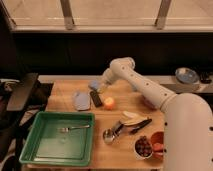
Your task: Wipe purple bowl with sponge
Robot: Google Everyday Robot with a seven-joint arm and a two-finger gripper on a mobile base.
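Tray (56, 161), green, sits nearest at the table's (119, 154) front left with a fork (75, 128) in it. Right of it lie a spoon (109, 135), a black-handled tool (140, 125), a cup of dark fruit (143, 147) and an orange-red bowl (158, 144) at the edge. Farther back are an orange ball (109, 103), a dark block (96, 98) and a grey-blue cloth (80, 100). Behind these the sponge (93, 85) lies near the table's back edge. The gripper (103, 86) is just beside it on the right, jaws spread wide, holding nothing. The purple bowl (146, 104) sits at the table's right, mostly hidden behind the arm. A blue dish (186, 75) rests on the far ledge.
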